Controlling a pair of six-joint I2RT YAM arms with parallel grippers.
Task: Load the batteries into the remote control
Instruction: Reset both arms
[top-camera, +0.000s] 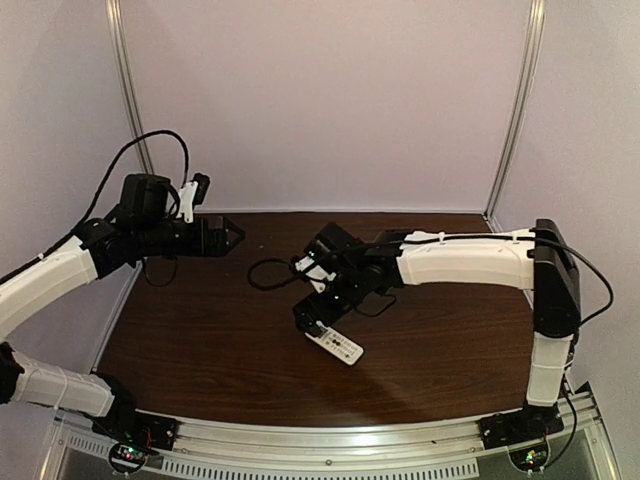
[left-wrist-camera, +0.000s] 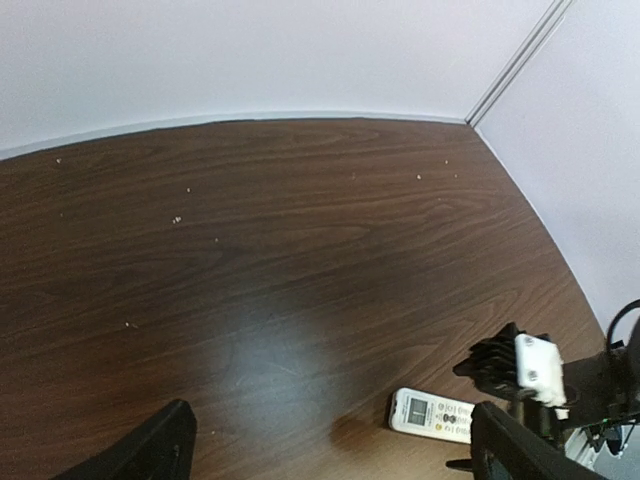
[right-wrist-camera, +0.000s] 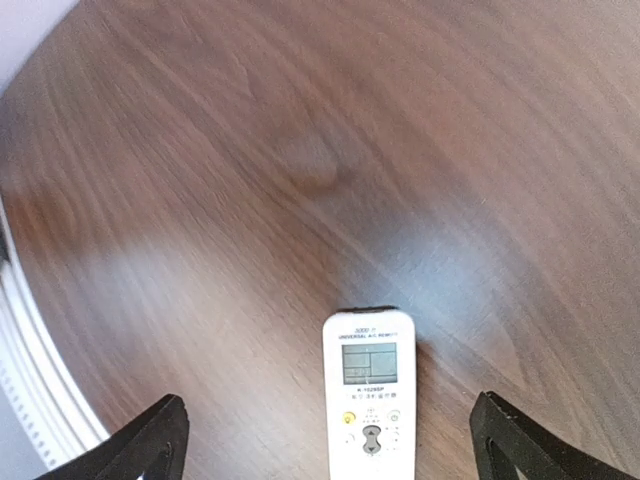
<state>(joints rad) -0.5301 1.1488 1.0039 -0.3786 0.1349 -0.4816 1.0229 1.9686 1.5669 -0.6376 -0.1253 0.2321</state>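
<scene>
The remote control (top-camera: 336, 345) lies face up on the dark wooden table (top-camera: 220, 340), white front with display and buttons showing. My right gripper (top-camera: 312, 318) hovers just above its end, jaws wide open and empty; in the right wrist view the remote (right-wrist-camera: 369, 395) lies between the spread fingertips (right-wrist-camera: 150, 445), untouched. My left gripper (top-camera: 228, 235) is raised at the far left, open and empty; its wrist view shows the remote (left-wrist-camera: 432, 414) far off beside the right gripper (left-wrist-camera: 505, 370). No batteries are in view.
The table's back wall (top-camera: 330, 100) and side panels close it in. A metal rail (top-camera: 330, 440) runs along the near edge. A black cable (top-camera: 268, 275) loops in the air beside the right wrist.
</scene>
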